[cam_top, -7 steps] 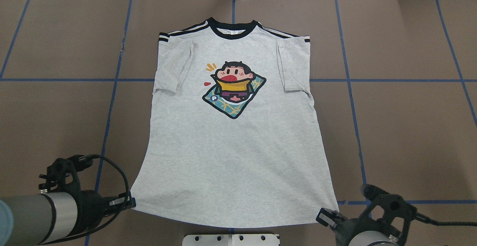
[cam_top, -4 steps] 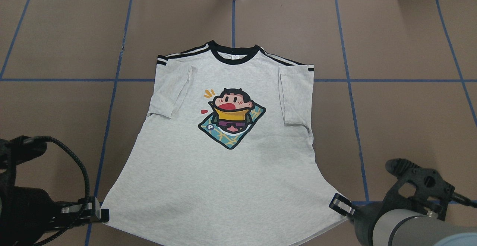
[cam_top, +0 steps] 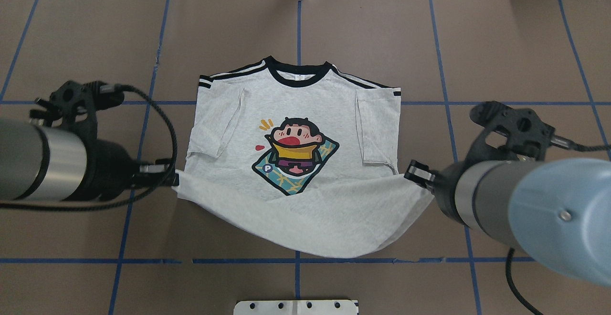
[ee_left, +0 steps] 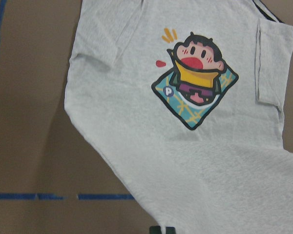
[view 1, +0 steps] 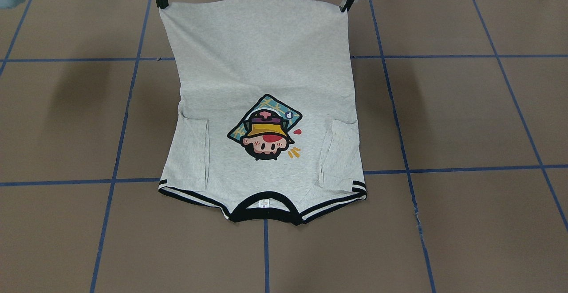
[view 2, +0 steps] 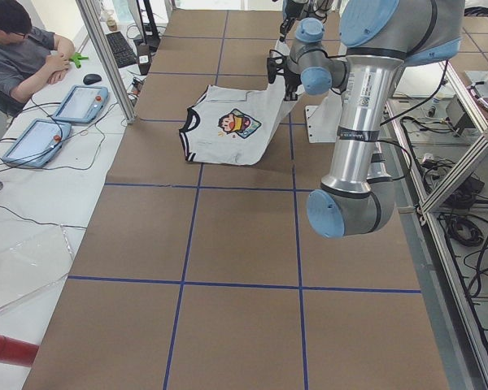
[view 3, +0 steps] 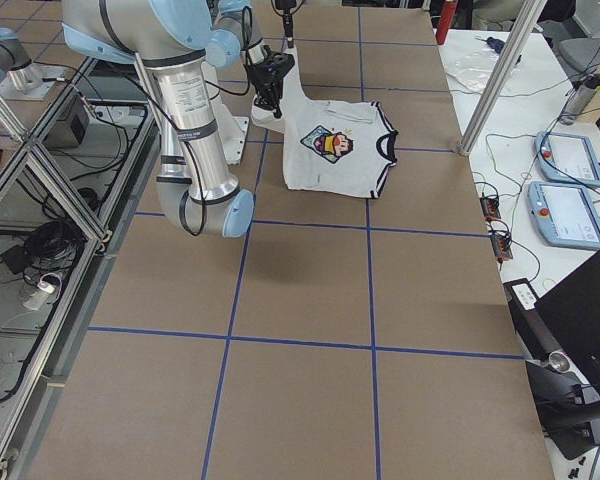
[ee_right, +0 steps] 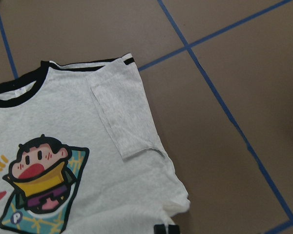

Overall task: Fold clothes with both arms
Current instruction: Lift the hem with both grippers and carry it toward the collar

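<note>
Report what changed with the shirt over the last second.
The left claw and right claw, still shut on the shirt's hem corners, rose and lifted the hem off the table, dragging the collar closer to them. Sleeves stay folded in; the print still faces up.

Pinching the T-shirt [cam_top: 296,100] at its two hem corners: left gripper [cam_top: 173,180] on the left corner, right gripper [cam_top: 414,171] on the right corner, well apart, both up off the table [cam_top: 501,43]. Holding the hem end raised on the robot's side, sagging between the two corners, with the collar [cam_top: 298,74] end lying flat farther out. Carrying both sleeves folded inward on the chest — the left sleeve [cam_top: 217,119] left of the print [cam_top: 294,155], the right sleeve [cam_top: 377,124] right of it, the collar beyond. Hanging apart from the base plate [cam_top: 296,307] at the table's near edge, on the robot's side of the hem.
</note>
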